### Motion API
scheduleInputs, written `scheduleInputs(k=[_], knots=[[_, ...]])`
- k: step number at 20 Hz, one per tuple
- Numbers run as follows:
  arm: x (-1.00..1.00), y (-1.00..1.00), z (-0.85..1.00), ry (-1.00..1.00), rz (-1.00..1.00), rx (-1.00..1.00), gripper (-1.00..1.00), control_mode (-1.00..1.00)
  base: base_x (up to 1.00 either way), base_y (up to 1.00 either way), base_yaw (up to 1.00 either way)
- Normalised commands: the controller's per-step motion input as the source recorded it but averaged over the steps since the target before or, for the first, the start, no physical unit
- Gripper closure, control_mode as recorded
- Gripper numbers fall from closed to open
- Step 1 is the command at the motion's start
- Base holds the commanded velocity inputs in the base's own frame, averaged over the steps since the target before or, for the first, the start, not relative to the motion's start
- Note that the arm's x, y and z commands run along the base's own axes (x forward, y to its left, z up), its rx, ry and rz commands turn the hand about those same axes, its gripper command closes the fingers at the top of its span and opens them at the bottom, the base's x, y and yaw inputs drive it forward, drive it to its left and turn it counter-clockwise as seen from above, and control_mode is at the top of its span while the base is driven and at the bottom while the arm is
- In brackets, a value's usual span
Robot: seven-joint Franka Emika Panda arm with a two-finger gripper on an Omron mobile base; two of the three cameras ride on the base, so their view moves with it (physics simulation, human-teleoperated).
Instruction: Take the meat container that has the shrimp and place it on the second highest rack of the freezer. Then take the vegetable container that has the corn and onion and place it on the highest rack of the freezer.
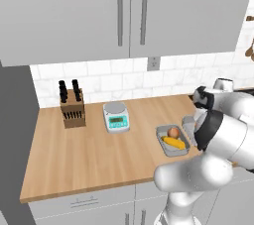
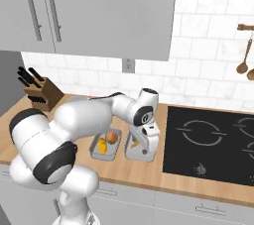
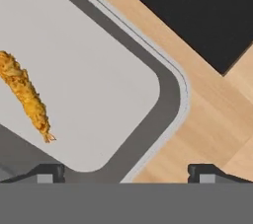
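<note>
Gripper (image 3: 126, 173) spread wide, empty, straddling the meat container's (image 3: 170, 94) rim at lower centre, apparently poised to grasp; shrimp (image 3: 27, 97) lies inside, left; vegetable container (image 2: 94, 150) just beside.

The white arm (image 2: 74, 120) bends forward and right from its base, wrist turned down. The gripper (image 3: 126, 172) points straight down with its 2 dark fingertips (image 3: 49, 172) spread wide apart, nothing between them
</note>
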Motion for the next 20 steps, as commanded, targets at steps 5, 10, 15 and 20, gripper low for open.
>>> scheduleInputs(k=[5, 10, 15, 20], knots=[[0.03, -0.04, -0.30, -0.02, -0.15, 0.10, -1.00, -1.00, 0.00, 0.00, 0.00], [0.01, 0.00, -0.33, -0.05, -0.21, 0.08, -1.00, -1.00, 0.00, 0.00, 0.00], [0.29, 0.00, -0.32, -0.02, -0.13, 0.05, -1.00, -1.00, 0.00, 0.00, 0.00], [0.00, 0.00, -0.43, -0.04, -0.06, 0.01, -1.00, -1.00, 0.00, 0.00, 0.00]])
